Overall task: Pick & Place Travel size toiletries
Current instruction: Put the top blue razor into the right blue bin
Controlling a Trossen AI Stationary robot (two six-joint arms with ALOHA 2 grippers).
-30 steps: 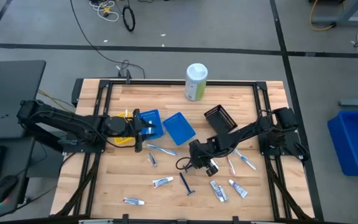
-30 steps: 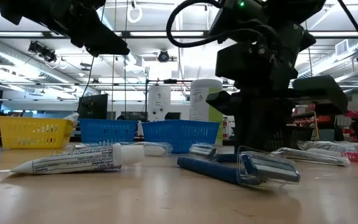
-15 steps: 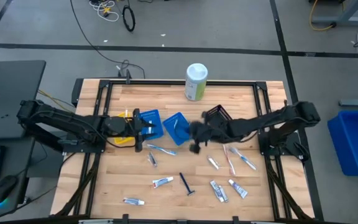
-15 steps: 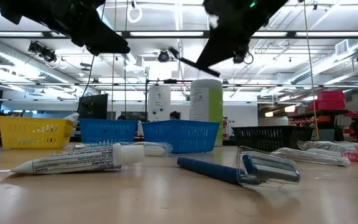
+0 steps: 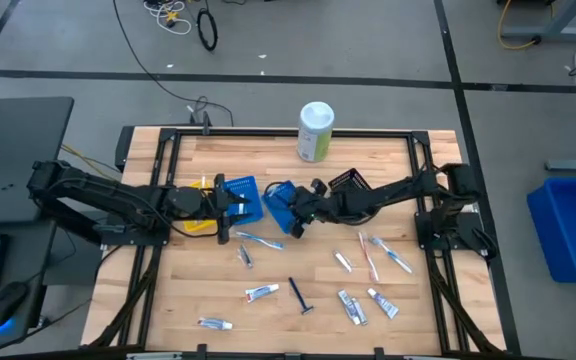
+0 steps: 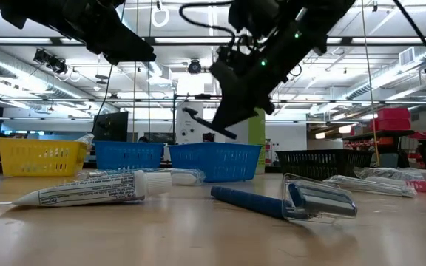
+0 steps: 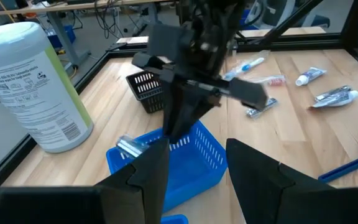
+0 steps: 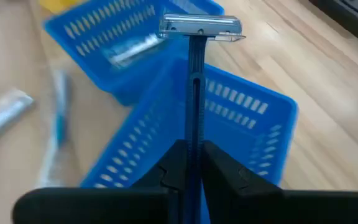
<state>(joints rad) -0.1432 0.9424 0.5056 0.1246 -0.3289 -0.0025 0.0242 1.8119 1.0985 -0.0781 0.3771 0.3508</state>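
My right gripper [image 5: 299, 208] hangs over the right-hand blue basket [image 5: 286, 207], shut on a razor [image 8: 197, 74] with a slim dark blue handle and a silver head [image 8: 201, 26]. In the low view the razor [image 6: 198, 120] juts out of the gripper, above the baskets. My left gripper [image 5: 230, 210] waits open at the left blue basket [image 5: 243, 197], which has a silver tube [image 8: 132, 50] in it. Loose toiletries lie flat on the table: a blue razor [image 5: 300, 296], toothpaste tubes [image 5: 261, 293] and toothbrushes [image 5: 373, 255]. My right gripper pinches the razor's handle at its lower end [image 8: 195, 134] between its two fingers. The fingers slant down from the table's right side, and the handle lies crosswise to them, sticking out sideways at their tips. The razor is lifted clear above the blue basket, its head at the free end.
A tall white-green canister [image 5: 315, 131] stands at the far edge. A black basket [image 5: 354, 189] sits right of the blue ones and a yellow basket [image 5: 200, 207] under my left arm. Bare wood shows along the far edge, left of the canister.
My right gripper has risen from the table's middle with the razor and swung toward the far left, over the right-hand blue basket. Its wrist has rolled on the way. The razor is lifted clear of the wood.
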